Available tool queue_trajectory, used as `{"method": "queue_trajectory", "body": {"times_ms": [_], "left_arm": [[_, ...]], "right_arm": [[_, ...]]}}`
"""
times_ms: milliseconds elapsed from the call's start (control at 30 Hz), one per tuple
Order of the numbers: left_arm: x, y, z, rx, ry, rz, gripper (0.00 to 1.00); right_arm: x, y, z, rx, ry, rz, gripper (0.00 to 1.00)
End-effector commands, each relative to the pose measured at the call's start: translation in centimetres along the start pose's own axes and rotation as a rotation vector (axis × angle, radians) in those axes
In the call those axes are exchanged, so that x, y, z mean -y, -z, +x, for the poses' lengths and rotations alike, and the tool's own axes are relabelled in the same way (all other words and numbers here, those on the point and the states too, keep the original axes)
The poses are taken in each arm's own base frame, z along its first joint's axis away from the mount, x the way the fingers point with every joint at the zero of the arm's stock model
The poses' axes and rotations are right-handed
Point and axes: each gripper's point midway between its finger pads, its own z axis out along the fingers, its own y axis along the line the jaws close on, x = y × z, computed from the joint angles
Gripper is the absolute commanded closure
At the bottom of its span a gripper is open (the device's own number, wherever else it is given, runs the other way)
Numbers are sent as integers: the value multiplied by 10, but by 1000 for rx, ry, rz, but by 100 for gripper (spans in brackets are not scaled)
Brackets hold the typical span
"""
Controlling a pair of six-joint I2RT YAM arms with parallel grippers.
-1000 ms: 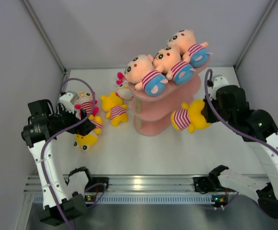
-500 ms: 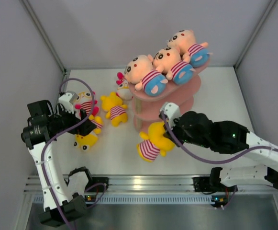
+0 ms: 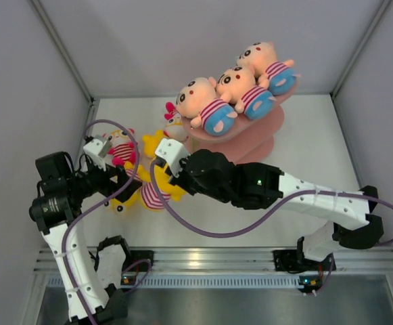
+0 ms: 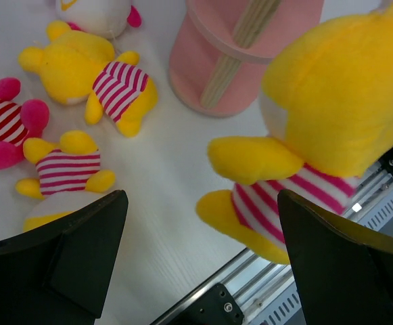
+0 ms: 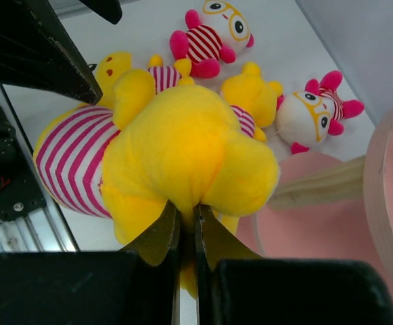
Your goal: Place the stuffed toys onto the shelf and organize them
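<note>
Pinching one yellow toy (image 5: 182, 149), right tool (image 5: 185, 211) faces left tool (image 4: 197, 203) (splayed wide); three toys (image 3: 240, 84) top shelf (image 3: 250, 145).

The left tool (image 4: 201, 203) is holding its dark fingers (image 4: 67, 250) wide apart above the white bench (image 4: 162, 162); a big yellow toy (image 4: 331, 101) in a striped shirt is filling the right side; a smaller yellow toy (image 4: 108, 81) and another yellow toy (image 4: 64, 169) are lying at left, near a pink-legged toy (image 4: 3, 128); the pink shelf (image 4: 210, 61) is standing at the top.
</note>
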Motion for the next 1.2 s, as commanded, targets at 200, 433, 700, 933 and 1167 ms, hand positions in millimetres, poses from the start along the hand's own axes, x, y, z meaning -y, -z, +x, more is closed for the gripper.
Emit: {"method": "queue_trajectory", "body": {"times_ms": [200, 433, 700, 933, 1167], "left_arm": [[23, 6, -29, 86, -60, 111, 2], [23, 5, -31, 84, -44, 125, 2], [29, 5, -36, 99, -40, 162, 87], [41, 8, -38, 121, -33, 213, 100], [68, 23, -64, 181, -29, 310, 100]], "right_arm": [[-17, -35, -54, 128, 189, 6, 100], [-55, -23, -92, 319, 227, -203, 100], [-94, 8, -106, 478, 240, -455, 98], [-95, 24, -104, 516, 164, -490, 53], [-68, 64, -57, 551, 37, -423, 12]]}}
